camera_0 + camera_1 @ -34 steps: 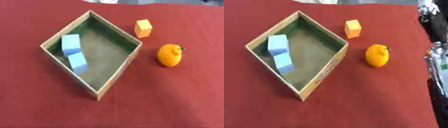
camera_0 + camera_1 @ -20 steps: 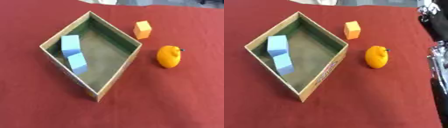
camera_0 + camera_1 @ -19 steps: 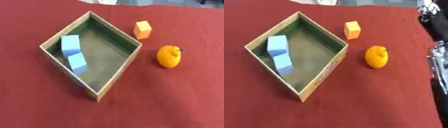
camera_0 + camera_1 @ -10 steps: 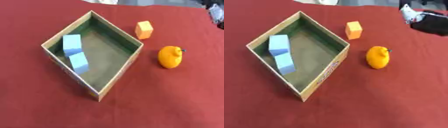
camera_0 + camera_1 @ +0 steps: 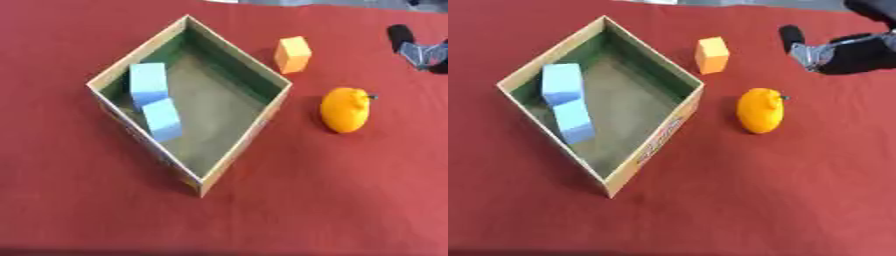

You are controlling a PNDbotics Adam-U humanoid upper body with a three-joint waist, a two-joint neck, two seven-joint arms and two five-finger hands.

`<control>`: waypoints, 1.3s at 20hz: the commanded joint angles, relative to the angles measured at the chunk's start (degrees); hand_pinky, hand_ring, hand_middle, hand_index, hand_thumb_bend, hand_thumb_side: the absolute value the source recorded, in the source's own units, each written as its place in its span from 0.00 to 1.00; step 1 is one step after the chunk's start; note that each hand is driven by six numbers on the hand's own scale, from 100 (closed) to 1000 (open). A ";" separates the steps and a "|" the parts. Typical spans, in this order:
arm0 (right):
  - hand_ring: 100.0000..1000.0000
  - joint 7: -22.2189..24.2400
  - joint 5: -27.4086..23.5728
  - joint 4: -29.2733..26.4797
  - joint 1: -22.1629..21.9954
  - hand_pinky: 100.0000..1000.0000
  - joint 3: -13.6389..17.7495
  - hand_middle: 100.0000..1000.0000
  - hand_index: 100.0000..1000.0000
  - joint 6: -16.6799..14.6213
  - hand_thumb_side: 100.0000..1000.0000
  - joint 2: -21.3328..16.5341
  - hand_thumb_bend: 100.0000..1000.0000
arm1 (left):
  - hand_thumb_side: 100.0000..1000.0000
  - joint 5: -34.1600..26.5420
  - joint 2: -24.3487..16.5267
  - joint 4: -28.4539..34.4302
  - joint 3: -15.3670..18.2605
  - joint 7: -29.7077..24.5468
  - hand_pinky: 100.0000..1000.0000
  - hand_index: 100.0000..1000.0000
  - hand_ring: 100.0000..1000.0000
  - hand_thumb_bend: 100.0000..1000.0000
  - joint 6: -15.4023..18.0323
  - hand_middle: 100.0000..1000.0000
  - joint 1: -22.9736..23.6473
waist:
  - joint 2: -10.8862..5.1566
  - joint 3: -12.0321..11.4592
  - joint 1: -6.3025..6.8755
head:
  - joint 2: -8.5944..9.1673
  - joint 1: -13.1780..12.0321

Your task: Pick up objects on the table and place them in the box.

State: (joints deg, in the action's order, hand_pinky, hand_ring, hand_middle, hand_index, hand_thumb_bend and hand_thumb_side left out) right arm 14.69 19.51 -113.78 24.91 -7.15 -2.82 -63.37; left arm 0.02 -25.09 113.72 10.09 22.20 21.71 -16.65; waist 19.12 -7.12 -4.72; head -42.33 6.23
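Note:
An open cardboard box with a green inside sits on the red table, turned like a diamond. Two light blue blocks lie inside it along its left wall. An orange block stands on the table just behind the box's right corner. An orange fruit lies to the right of the box. My right hand comes in from the upper right, above and to the right of the fruit and touching nothing; one finger sticks up. My left hand shows in neither view.
A red cloth covers the whole table. A strip of pale floor shows past the far edge at the top.
My right hand has come in from the right edge and moved left and down toward the orange fruit. The box, blocks and fruit have stayed put.

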 commanded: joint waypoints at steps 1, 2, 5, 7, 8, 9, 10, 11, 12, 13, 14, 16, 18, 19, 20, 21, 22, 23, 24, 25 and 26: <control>0.90 3.08 -1.02 -0.81 1.20 0.86 -0.99 0.81 0.92 0.93 0.39 -2.10 0.00 | 0.75 -0.02 -0.58 0.87 -0.02 -0.29 0.90 0.84 0.75 0.08 -0.10 0.68 -0.21 | -0.61 -0.10 0.03 | -0.70 0.91; 0.90 3.80 -1.52 -0.81 1.44 0.86 -1.38 0.81 0.92 1.20 0.39 -1.92 0.00 | 0.75 -0.06 -0.46 0.87 -0.05 -0.34 0.90 0.84 0.75 0.08 -0.18 0.68 -0.20 | -0.57 -0.10 0.15 | -0.64 1.05; 0.91 5.50 -2.88 -0.81 1.66 0.87 -2.36 0.81 0.92 2.11 0.39 -1.47 0.00 | 0.75 -0.16 -0.09 0.87 -0.11 -0.51 0.90 0.84 0.75 0.08 -0.29 0.68 -0.19 | -0.48 -0.08 0.52 | -0.34 1.04; 0.91 6.61 -3.75 -0.81 1.55 0.87 -3.03 0.81 0.92 2.83 0.39 -1.19 0.00 | 0.75 -0.24 0.09 0.87 -0.14 -0.59 0.90 0.84 0.75 0.07 -0.36 0.68 -0.10 | -0.45 -0.06 0.75 | -0.13 1.20; 0.92 7.11 -4.11 -0.81 1.52 0.88 -3.29 0.81 0.92 3.19 0.36 -1.04 0.00 | 0.75 -0.26 0.15 0.87 -0.17 -0.64 0.90 0.84 0.75 0.07 -0.39 0.68 -0.07 | -0.45 -0.04 0.86 | -0.04 1.35; 0.92 7.56 -4.42 -0.81 1.49 0.88 -3.51 0.81 0.92 3.56 0.36 -0.88 0.00 | 0.75 -0.29 0.20 0.87 -0.19 -0.70 0.90 0.84 0.75 0.07 -0.40 0.68 -0.06 | -0.45 -0.04 0.95 | 0.11 1.52; 0.92 7.94 -4.68 -0.81 1.44 0.88 -3.72 0.81 0.92 3.89 0.35 -0.76 0.00 | 0.75 -0.31 0.24 0.87 -0.20 -0.73 0.90 0.84 0.75 0.07 -0.40 0.68 -0.04 | -0.44 -0.03 1.03 | 0.29 1.67; 0.92 8.33 -4.98 -0.81 1.36 0.89 -3.97 0.81 0.92 4.27 0.31 -0.66 0.00 | 0.75 -0.33 0.27 0.87 -0.21 -0.74 0.90 0.84 0.75 0.07 -0.41 0.68 -0.01 | -0.44 -0.03 1.10 | 0.53 1.83; 0.93 8.76 -5.24 -0.81 1.29 0.89 -4.25 0.82 0.92 4.70 0.25 -0.61 0.00 | 0.75 -0.36 0.31 0.87 -0.23 -0.77 0.90 0.84 0.75 0.07 -0.42 0.68 0.02 | -0.43 -0.02 1.15 | 0.73 1.98; 0.93 9.26 -5.39 -0.81 1.27 0.89 -4.53 0.82 0.92 5.13 0.24 -0.60 0.00 | 0.75 -0.39 0.35 0.87 -0.26 -0.81 0.90 0.84 0.75 0.07 -0.45 0.68 0.02 | -0.42 -0.03 1.19 | 0.84 2.09; 0.94 9.83 -5.44 -0.81 1.24 0.90 -4.80 0.82 0.92 5.56 0.21 -0.60 0.00 | 0.76 -0.41 0.40 0.87 -0.30 -0.85 0.90 0.84 0.75 0.07 -0.47 0.68 0.01 | -0.42 -0.03 1.21 | 0.82 2.18; 0.94 11.05 -5.36 -0.81 1.13 0.91 -5.29 0.83 0.92 6.51 0.17 -0.60 0.00 | 0.76 -0.46 0.46 0.87 -0.36 -0.95 0.90 0.84 0.75 0.07 -0.52 0.68 0.01 | -0.40 -0.04 1.22 | 0.67 2.27; 0.95 12.18 -5.26 -0.81 0.88 0.91 -5.68 0.83 0.93 7.31 0.12 -0.48 0.00 | 0.76 -0.49 0.53 0.87 -0.40 -1.03 0.90 0.84 0.75 0.07 -0.61 0.68 0.05 | -0.37 -0.07 1.21 | 0.59 2.27; 0.95 12.75 -5.27 -0.81 0.70 0.92 -5.89 0.83 0.93 7.76 0.11 -0.43 0.00 | 0.76 -0.50 0.56 0.87 -0.42 -1.09 0.90 0.84 0.75 0.07 -0.66 0.68 0.07 | -0.35 -0.10 1.18 | 0.56 2.27; 0.95 13.26 -5.23 -0.81 0.54 0.92 -6.10 0.83 0.93 8.16 0.11 -0.38 0.00 | 0.76 -0.52 0.59 0.87 -0.43 -1.13 0.90 0.84 0.75 0.07 -0.69 0.68 0.07 | -0.34 -0.12 1.15 | 0.53 2.28; 0.95 13.81 -5.13 -0.81 0.36 0.92 -6.33 0.83 0.93 8.56 0.10 -0.29 0.00 | 0.76 -0.54 0.62 0.87 -0.44 -1.17 0.90 0.84 0.75 0.07 -0.73 0.68 0.08 | -0.33 -0.15 1.12 | 0.51 2.28; 0.95 14.27 -4.98 -0.81 0.20 0.92 -6.50 0.83 0.93 8.95 0.07 -0.15 0.00 | 0.76 -0.56 0.67 0.87 -0.45 -1.21 0.90 0.84 0.75 0.07 -0.79 0.68 0.08 | -0.31 -0.17 1.09 | 0.52 2.27; 0.95 14.70 -4.75 -0.81 0.00 0.92 -6.63 0.83 0.93 9.36 0.05 0.06 0.00 | 0.76 -0.59 0.73 0.87 -0.48 -1.26 0.90 0.84 0.75 0.07 -0.85 0.68 0.10 | -0.29 -0.19 1.06 | 0.54 2.25; 0.95 15.05 -4.49 -0.80 -0.14 0.92 -6.72 0.83 0.94 9.68 0.02 0.24 0.00 | 0.76 -0.61 0.77 0.87 -0.50 -1.32 0.90 0.84 0.75 0.07 -0.91 0.68 0.11 | -0.28 -0.21 1.05 | 0.55 2.22; 0.95 15.42 -4.14 -0.75 -0.35 0.92 -6.84 0.83 0.94 9.99 0.00 0.42 0.01 | 0.76 -0.62 0.80 0.87 -0.52 -1.37 0.90 0.84 0.75 0.07 -0.95 0.68 0.14 | -0.26 -0.23 1.03 | 0.58 2.15; 0.95 15.84 -3.75 -0.58 -0.54 0.92 -6.99 0.83 0.94 10.26 0.00 0.60 0.05 | 0.76 -0.64 0.84 0.87 -0.53 -1.41 0.90 0.84 0.75 0.07 -0.97 0.68 0.15 | -0.24 -0.25 1.02 | 0.61 2.13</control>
State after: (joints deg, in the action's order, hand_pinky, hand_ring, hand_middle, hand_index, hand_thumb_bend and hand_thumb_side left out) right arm 29.96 15.27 -113.77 24.07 -14.60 7.17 -61.67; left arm -0.49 -23.58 113.72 9.43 21.04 20.77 -16.21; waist 19.13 -7.39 -4.53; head -42.19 8.35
